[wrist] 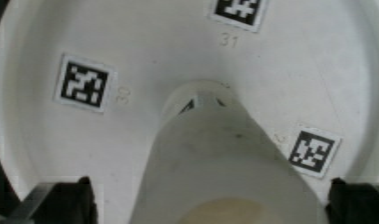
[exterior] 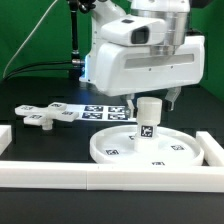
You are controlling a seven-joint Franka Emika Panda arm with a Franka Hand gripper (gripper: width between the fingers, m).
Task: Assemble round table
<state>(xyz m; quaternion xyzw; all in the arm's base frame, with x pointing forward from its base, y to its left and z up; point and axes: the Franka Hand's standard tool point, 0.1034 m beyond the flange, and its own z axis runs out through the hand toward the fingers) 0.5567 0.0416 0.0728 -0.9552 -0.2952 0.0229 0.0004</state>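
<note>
The large rimmed round disc (exterior: 118, 150) lies flat on the black table. The short thick post (exterior: 148, 120) stands upright at its centre. My gripper (exterior: 152, 100) hangs right above the post's top, open, one finger on each side. In the wrist view the post (wrist: 212, 150) rises from the disc (wrist: 141, 40) between my dark fingertips (wrist: 58, 203), with a gap on each side. The gripper (wrist: 207, 205) holds nothing. The flat cross-shaped piece (exterior: 45, 116) lies on the table at the exterior view's left.
The marker board (exterior: 105, 109) lies behind the disc. A long white rail (exterior: 100, 177) runs along the front, close to the disc's rim. Short rail ends stand at the left (exterior: 5, 137) and right (exterior: 212, 148).
</note>
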